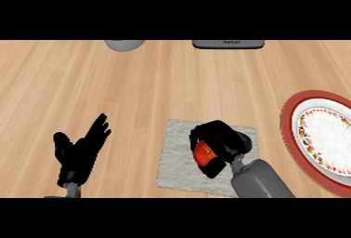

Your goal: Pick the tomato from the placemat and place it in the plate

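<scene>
On the placemat [179,160], near the lower middle of the head view, we see the right hand [221,142] curled round the tomato [204,153], of which only a red patch shows between thumb and fingers. The tomato lies over the mat; we cannot tell whether it is touching the cloth or raised just above it. We judge the grasp step to be made or nearly made, and the carry and the release are not yet done. The plate [290,122], red-rimmed with a white patterned centre, sits at the right edge of the view, apart from the mat and cut off by the frame, and nothing rests on the part we can see. What is left, in our judgement, is a lift, a move rightward past the mat's edge, and a set-down inside the rim. The left hand [79,153] is resting at lower left, fingers straight and spread, holding nothing. The counter [137,93] is light wood with the grain running away from us. At its far edge we see a grey rounded object [124,44] and a dark flat object [228,44], both cut off; we cannot identify either.
</scene>
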Robot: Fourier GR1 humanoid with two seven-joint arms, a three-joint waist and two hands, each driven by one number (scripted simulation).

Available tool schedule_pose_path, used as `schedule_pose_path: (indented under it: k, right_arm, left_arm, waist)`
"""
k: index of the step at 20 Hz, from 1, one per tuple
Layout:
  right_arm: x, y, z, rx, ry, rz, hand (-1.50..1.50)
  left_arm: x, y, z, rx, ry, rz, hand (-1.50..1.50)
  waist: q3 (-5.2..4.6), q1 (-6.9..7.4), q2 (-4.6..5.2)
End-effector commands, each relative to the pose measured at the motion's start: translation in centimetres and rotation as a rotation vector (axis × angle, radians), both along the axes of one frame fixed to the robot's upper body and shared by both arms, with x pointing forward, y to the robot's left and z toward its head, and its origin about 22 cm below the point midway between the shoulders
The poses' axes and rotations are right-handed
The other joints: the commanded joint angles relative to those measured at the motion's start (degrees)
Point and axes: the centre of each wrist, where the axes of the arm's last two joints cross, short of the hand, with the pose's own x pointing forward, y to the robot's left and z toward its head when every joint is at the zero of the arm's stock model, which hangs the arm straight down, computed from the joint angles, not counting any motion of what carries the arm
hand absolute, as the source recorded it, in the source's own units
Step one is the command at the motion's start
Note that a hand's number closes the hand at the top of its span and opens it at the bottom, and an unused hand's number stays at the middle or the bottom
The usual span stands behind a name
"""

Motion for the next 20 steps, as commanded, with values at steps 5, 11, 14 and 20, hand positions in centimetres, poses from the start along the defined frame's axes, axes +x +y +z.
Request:
schedule_pose_path:
  k: [5,11,14,20]
  right_arm:
    - [-1.6,1.3,0.8,0.118,-0.243,-0.43,1.5]
    - [-1.6,1.7,4.0,0.084,-0.51,-0.855,1.5]
    - [-3.1,2.6,5.3,0.121,-0.587,-0.999,1.5]
    - [-4.5,3.1,6.4,0.272,-0.696,-1.249,1.5]
  left_arm:
    - [-1.2,0.8,-1.3,-0.004,0.058,0.032,0.0]
    - [-1.1,0.2,-1.3,0.0,0.042,0.052,0.0]
    - [-1.0,0.8,-1.4,-0.003,0.05,0.033,0.0]
    - [-0.2,-0.8,-0.6,-0.005,0.037,0.031,0.0]
  waist:
    - [-0.21,-0.98,-0.15]
    - [-0.39,-2.19,-0.78]
    - [-0.33,-1.88,-0.5]
    - [-0.18,-0.9,0.02]
